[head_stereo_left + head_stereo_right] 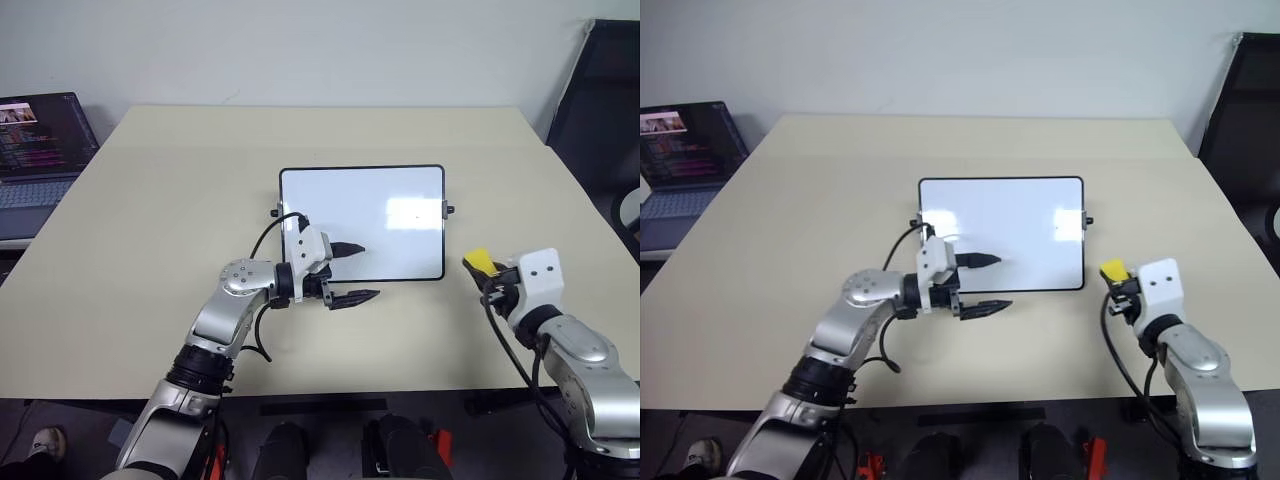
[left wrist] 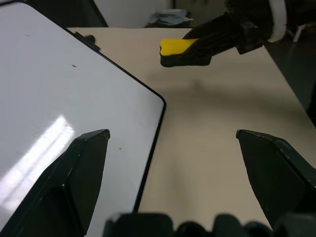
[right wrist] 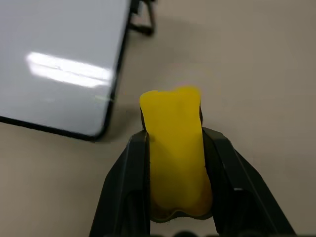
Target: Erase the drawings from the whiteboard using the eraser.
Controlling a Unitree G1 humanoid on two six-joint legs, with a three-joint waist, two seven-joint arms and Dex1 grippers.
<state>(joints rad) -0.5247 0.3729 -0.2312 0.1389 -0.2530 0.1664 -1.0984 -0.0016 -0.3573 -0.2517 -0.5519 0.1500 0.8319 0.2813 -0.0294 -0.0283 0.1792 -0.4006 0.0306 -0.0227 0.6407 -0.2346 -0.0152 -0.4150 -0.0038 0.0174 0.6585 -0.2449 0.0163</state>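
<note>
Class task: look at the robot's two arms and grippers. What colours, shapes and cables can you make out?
Both arms are silver-grey metal with rounded joint housings, black collars and boxy white wrist blocks. The left gripper has two pointed black jaws; the right gripper has matching ones. A thin black cable loops beside each forearm.

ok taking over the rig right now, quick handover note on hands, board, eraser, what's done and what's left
Left hand: open, holding nothing, at the whiteboard's near edge; one finger over the board, the other over the table.
Right hand: shut on the eraser, held off the whiteboard to its right, above the table.
Whiteboard: flat mid-table, looks wiped; no clear drawings, only a couple of tiny specks in the left wrist view.
Done: erasing appears finished.
Left: check the specks, then set the eraser down.
</note>
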